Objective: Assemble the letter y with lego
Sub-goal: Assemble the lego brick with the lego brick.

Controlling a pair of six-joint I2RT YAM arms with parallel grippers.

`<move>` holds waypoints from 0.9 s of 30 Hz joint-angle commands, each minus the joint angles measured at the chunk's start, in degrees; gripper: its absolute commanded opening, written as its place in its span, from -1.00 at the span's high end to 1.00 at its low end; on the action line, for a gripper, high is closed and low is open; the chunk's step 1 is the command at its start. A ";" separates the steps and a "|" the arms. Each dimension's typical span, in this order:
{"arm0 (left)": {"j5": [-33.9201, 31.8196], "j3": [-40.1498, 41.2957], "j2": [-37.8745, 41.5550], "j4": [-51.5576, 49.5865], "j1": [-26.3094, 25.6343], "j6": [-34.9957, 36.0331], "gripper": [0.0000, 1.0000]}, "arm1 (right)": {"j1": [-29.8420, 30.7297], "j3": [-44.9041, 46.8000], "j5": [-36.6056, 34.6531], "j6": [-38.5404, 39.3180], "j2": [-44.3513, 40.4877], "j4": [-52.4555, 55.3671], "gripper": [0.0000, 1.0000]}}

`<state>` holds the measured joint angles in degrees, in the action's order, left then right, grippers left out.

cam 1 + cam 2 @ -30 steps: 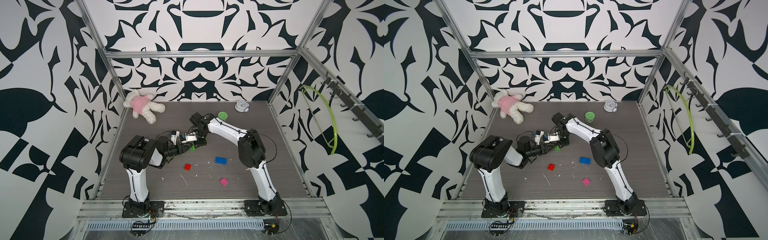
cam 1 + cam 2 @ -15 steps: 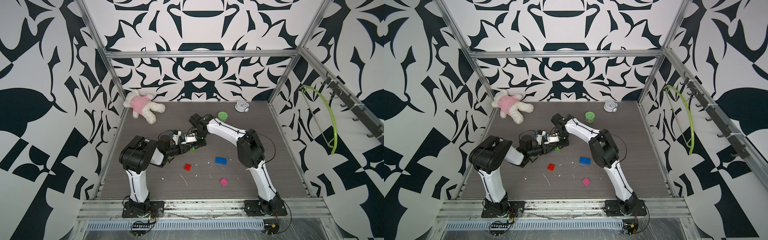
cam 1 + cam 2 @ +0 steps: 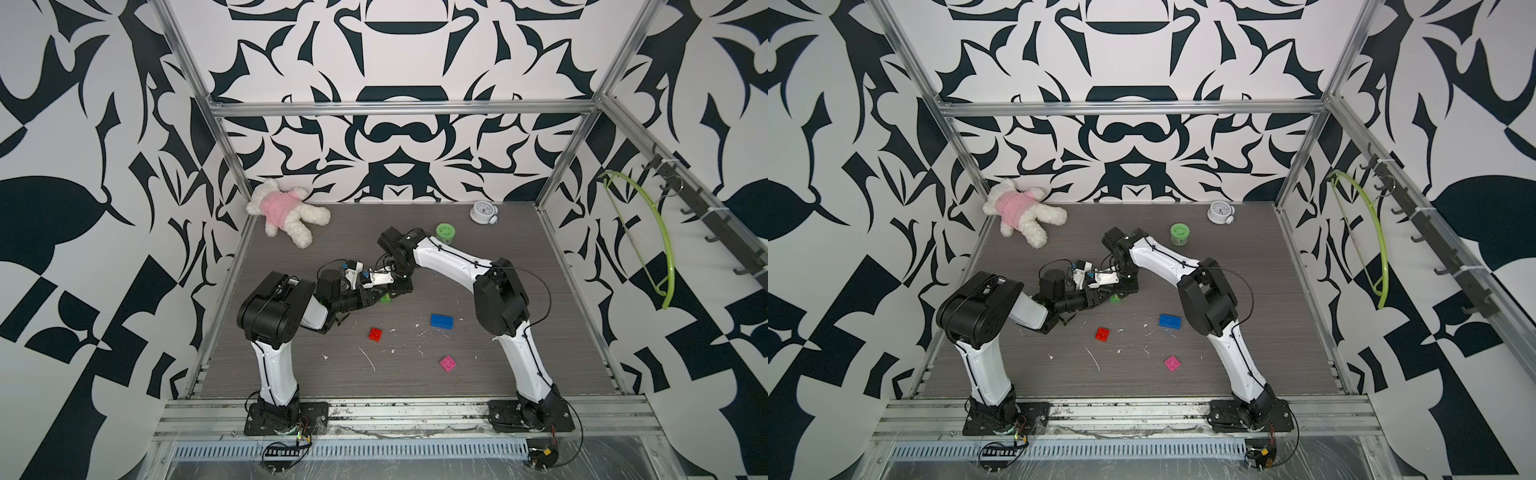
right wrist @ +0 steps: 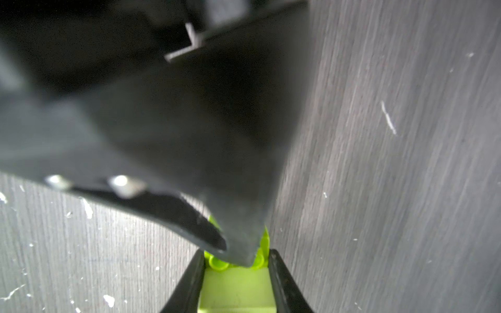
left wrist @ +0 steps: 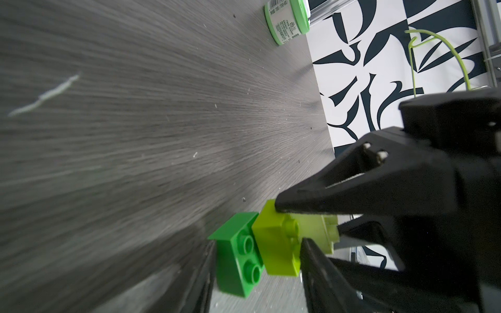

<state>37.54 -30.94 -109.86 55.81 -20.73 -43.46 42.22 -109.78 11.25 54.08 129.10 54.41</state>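
Observation:
In the left wrist view my left gripper (image 5: 256, 244) is shut on a green brick (image 5: 238, 263) and the lime brick (image 5: 276, 246) joined to its studded face. A second, paler lime brick (image 5: 320, 230) butts against that lime one. My right gripper (image 4: 235, 271) is shut on this paler lime brick (image 4: 237, 290), and a left finger (image 4: 217, 162) hides most of that view. In both top views the two grippers meet low over the floor's middle at the green brick (image 3: 386, 298) (image 3: 1115, 298). The red (image 3: 375, 334), blue (image 3: 441, 321) and pink (image 3: 447, 363) bricks lie loose nearer the front.
A teddy in pink (image 3: 286, 212) lies at the back left. A small clock (image 3: 482, 212) and a round green tub (image 3: 445, 232) stand at the back right. A green hanger (image 3: 648, 241) hangs on the right wall. White scraps (image 3: 368, 359) dot the floor.
My left gripper's jaws have narrowed round the green and lime bricks. Both arms have stayed almost where they were, and the loose bricks have not moved.

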 commanded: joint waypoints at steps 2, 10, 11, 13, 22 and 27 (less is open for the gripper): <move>-3.51 1.98 -3.34 -12.92 -0.65 1.81 -0.09 | 1.29 -1.77 -1.08 -1.50 0.89 1.75 0.35; -3.35 1.86 -3.58 -12.93 -0.89 1.89 -0.10 | 1.57 -2.31 -2.68 -3.91 1.84 2.46 0.36; -3.21 1.85 -3.55 -13.00 -1.02 1.89 -0.09 | 1.62 -2.34 -2.76 -4.03 1.86 2.53 0.36; -3.09 1.82 -3.61 -12.96 -1.24 1.93 -0.11 | 1.73 -2.40 -2.74 -4.17 2.08 2.58 0.36; -2.70 1.45 -4.24 -13.35 -1.94 2.49 -0.13 | 2.12 -2.90 -2.97 -4.17 2.97 2.94 0.38; -2.65 2.04 -4.22 -11.91 -1.79 2.04 -0.12 | 2.26 -2.55 -2.79 -4.28 3.00 3.07 0.38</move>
<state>37.45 -31.27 -109.78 55.07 -20.97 -43.75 42.52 -111.70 9.15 50.89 130.10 57.01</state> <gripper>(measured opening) 0.560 0.340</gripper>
